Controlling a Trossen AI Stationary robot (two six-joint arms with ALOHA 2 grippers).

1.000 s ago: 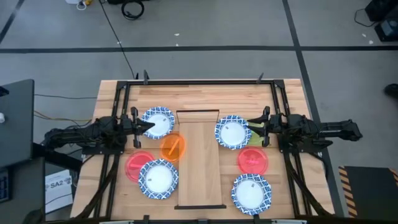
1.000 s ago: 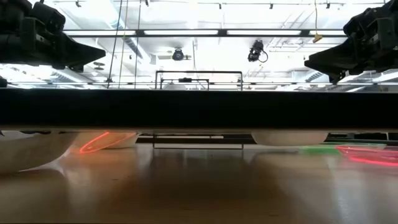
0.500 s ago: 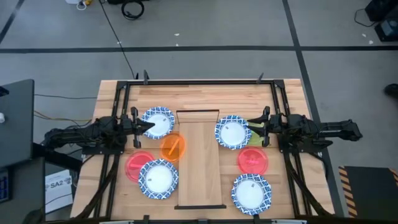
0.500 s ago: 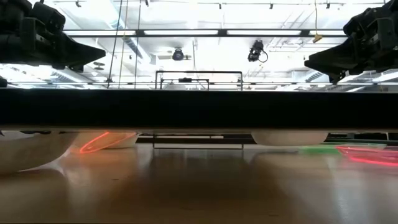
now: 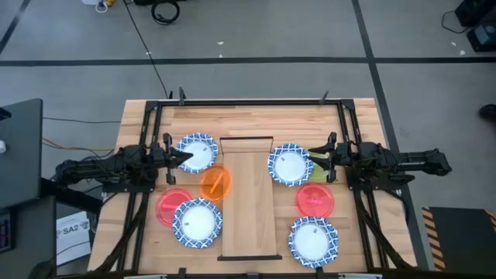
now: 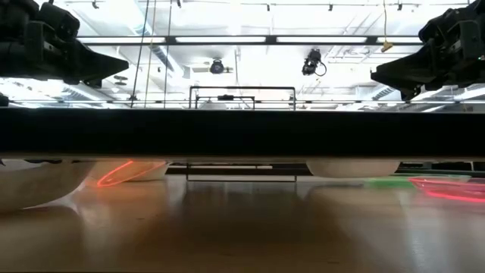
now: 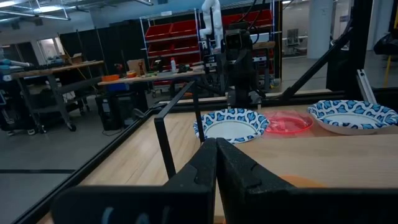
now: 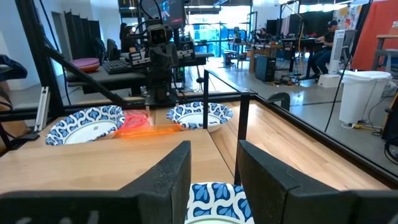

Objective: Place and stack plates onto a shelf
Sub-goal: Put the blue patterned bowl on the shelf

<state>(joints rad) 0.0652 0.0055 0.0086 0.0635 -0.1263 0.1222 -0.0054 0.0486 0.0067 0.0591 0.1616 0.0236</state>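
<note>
The shelf (image 5: 248, 198), a long light-wood board with black end rails, lies mid-table. Left of it lie two blue-rimmed white plates (image 5: 196, 152) (image 5: 197, 222), an orange plate (image 5: 216, 184) tilted against the shelf's edge, and a red plate (image 5: 172, 205). Right of it lie two more blue-rimmed plates (image 5: 291, 164) (image 5: 313, 239), a red plate (image 5: 315, 200) and a yellow-green plate (image 5: 318, 163), partly hidden under my right arm. My left gripper (image 7: 216, 148) is shut and hovers level above the far left plate. My right gripper (image 8: 214, 152) is open, level above the far right plates. Neither holds anything.
A black metal frame (image 5: 248, 101) runs around the tabletop's far and side edges. Bare wood lies between the shelf's far end and the frame. In the wrist views each arm sees the other arm (image 8: 158, 56) across the shelf, with workshop benches beyond.
</note>
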